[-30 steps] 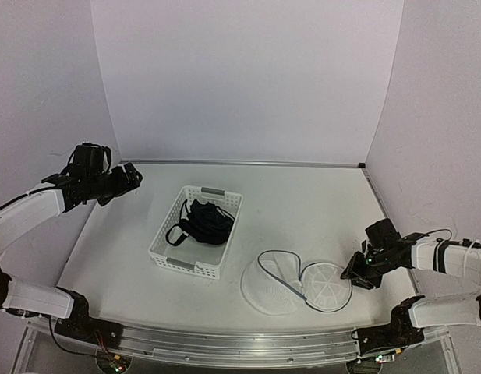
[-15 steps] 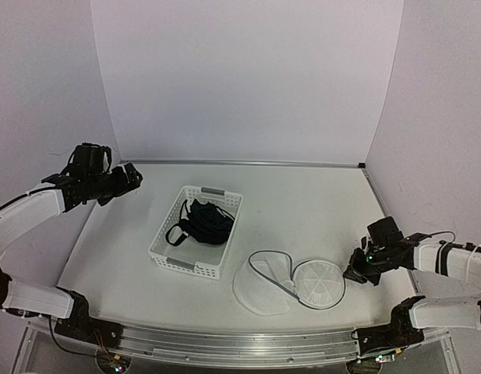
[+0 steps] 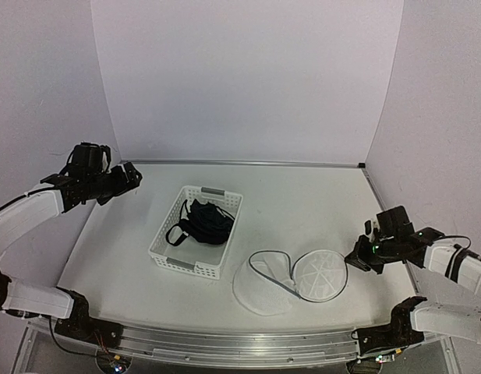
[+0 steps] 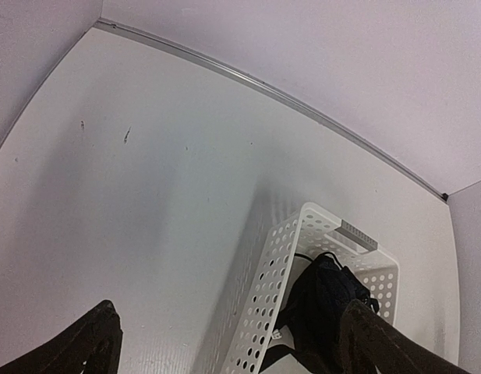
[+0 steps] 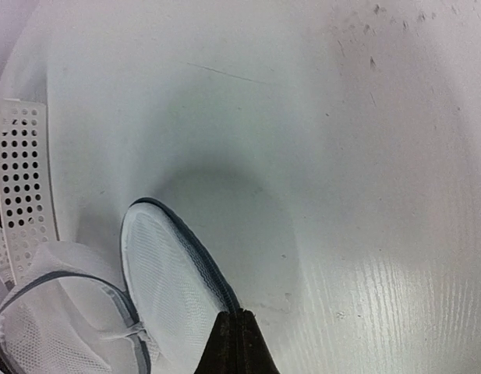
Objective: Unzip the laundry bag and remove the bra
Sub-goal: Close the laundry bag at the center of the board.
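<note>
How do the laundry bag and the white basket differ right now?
The laundry bag is round, soft see-through mesh with a thin dark rim; the basket is rectangular, stiff perforated plastic. The laundry bag lies unzipped and looks empty; the basket holds the bra. Both are white and sit on the table.

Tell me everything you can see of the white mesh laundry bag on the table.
The laundry bag is white translucent mesh with a thin dark rim. It lies open on the table, right of the white basket, as two round parts joined in the middle; the right part, a flat disc, tilts up. Nothing dark shows inside. The right gripper, shut, seems to pinch the disc's rim.
</note>
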Controlling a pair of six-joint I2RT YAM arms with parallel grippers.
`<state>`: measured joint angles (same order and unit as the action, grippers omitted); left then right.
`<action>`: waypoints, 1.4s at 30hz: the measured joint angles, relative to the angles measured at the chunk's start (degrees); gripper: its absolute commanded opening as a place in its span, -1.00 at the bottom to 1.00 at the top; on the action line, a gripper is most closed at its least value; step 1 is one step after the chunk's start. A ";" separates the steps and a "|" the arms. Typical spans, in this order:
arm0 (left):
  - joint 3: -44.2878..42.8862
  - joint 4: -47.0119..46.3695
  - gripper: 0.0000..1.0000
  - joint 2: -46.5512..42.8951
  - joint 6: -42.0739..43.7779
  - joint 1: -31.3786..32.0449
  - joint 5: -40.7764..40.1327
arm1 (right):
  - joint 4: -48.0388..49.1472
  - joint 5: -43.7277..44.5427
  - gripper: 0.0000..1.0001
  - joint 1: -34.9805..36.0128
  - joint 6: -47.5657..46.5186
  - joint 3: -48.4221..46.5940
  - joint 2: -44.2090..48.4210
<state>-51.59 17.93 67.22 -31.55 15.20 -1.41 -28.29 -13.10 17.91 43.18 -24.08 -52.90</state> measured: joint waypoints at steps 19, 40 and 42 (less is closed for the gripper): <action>0.74 -0.04 0.95 -2.84 0.26 0.00 3.45 | -2.69 -14.29 -1.00 2.69 -3.91 -16.41 2.54; 2.67 -0.15 0.96 -6.54 1.55 0.00 5.95 | 5.29 -9.70 -1.00 30.64 -2.67 -28.09 -17.46; 2.67 -0.15 0.96 -6.64 1.55 0.00 6.01 | 5.49 -9.25 -1.00 32.35 -3.04 -28.92 -19.91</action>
<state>-48.93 17.78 60.58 -30.00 15.20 4.60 -22.81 -22.35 50.26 40.14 -52.99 -72.82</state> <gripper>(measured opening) 0.977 0.016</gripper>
